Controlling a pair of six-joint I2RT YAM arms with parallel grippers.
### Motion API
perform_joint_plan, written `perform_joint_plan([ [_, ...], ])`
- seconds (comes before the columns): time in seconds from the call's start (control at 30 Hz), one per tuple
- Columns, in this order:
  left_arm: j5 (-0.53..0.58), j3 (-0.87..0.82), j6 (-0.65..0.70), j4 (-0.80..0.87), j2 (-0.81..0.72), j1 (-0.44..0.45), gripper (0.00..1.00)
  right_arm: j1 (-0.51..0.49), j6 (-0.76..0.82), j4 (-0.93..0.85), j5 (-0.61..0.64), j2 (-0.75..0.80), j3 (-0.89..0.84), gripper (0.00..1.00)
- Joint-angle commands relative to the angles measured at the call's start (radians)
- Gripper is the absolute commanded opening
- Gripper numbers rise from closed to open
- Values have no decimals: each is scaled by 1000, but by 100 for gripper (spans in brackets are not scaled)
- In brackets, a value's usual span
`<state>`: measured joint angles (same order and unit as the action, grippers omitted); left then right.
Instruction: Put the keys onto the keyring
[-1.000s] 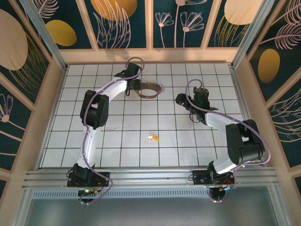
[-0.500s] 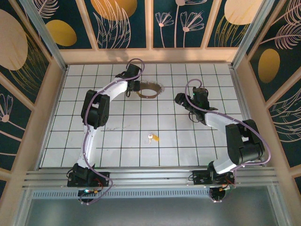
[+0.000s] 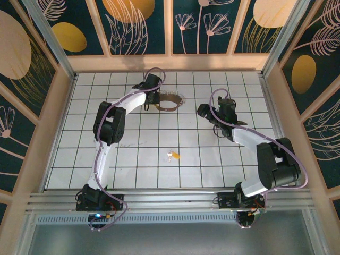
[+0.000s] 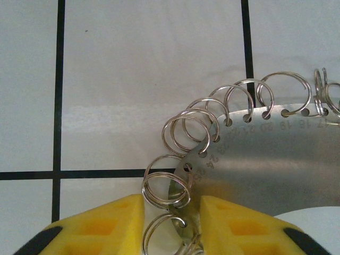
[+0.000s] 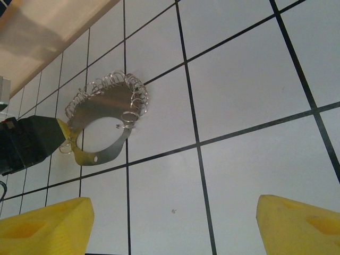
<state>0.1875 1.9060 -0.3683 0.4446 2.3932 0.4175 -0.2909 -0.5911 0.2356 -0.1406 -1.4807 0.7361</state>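
The keyring (image 3: 170,108) is a flat silver metal ring with several split rings along its edge, lying at the far middle of the tiled floor. In the left wrist view its plate (image 4: 276,159) fills the right side. My left gripper (image 3: 155,100) (image 4: 172,223) has its yellow pads closing on the plate's edge and some split rings (image 4: 164,183). The key (image 3: 170,155), small and silver with a yellow-orange tag, lies alone near the floor's centre. My right gripper (image 3: 204,112) (image 5: 172,226) hovers open to the right of the keyring (image 5: 106,101), with nothing between its fingers.
A wooden wall (image 3: 170,62) bounds the floor just behind the keyring. White tiles with black grout lines (image 3: 212,159) surround the key. The left arm's links (image 3: 109,125) stretch over the floor's left half.
The left jaws are closing in onto the keyring's edge, and the left wrist has edged slightly right toward it. The right arm and the key have stayed put.
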Motion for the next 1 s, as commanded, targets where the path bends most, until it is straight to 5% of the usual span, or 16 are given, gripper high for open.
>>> perform_joint_plan([
  [0.0, 1, -35, 0, -13, -6, 4, 27, -14, -19, 7, -10, 30, -11, 80],
  [0.53, 14, -207, -15, -52, -123, 3, 9, -62, -36, -2, 25, 56, -33, 80],
  [0.97, -12, -548, -117, -158, -376, 4, 8, -145, -65, -11, 59, 56, -46, 80],
])
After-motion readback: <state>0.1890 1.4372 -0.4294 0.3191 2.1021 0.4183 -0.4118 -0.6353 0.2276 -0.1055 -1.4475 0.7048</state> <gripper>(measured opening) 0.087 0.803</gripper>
